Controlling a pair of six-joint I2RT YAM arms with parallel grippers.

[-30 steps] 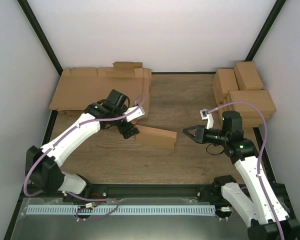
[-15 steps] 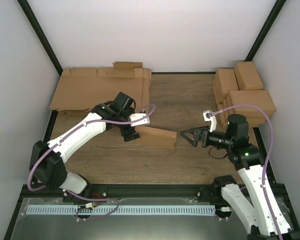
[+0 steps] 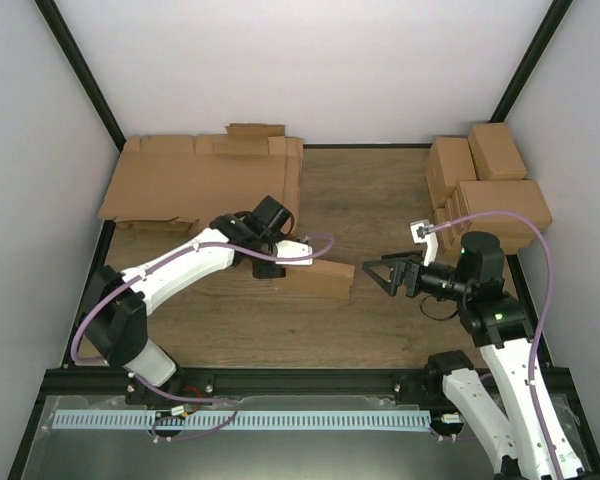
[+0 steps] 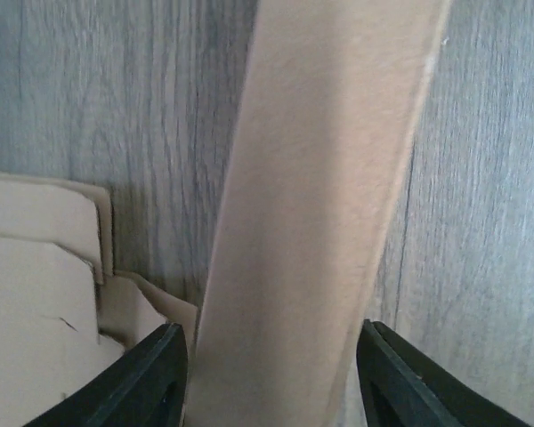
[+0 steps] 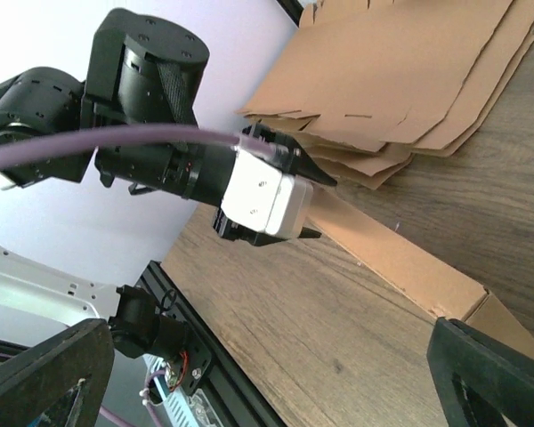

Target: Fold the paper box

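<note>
The paper box (image 3: 318, 277) lies mid-table as a long, narrow brown cardboard piece, running left to right. My left gripper (image 3: 270, 266) sits over its left end. In the left wrist view the box (image 4: 311, 222) fills the gap between my black fingers (image 4: 156, 378), which flank its two long sides, and the left gripper (image 4: 271, 374) is still closing on it. My right gripper (image 3: 372, 271) hovers just off the box's right end, open and holding nothing. The right wrist view shows the box (image 5: 409, 258) and the left arm's white wrist camera (image 5: 267, 200) above it.
A pile of flat cardboard sheets (image 3: 200, 180) lies at the back left, its near edge close to the left arm; it also shows as layered sheets (image 4: 36, 311). Stacked closed brown boxes (image 3: 490, 185) stand at the back right. A black frame rail (image 3: 310, 380) borders the near edge.
My left gripper slid right onto the box's left end and its jaws narrowed onto it. My right gripper went from shut to wide open near the box's right end.
</note>
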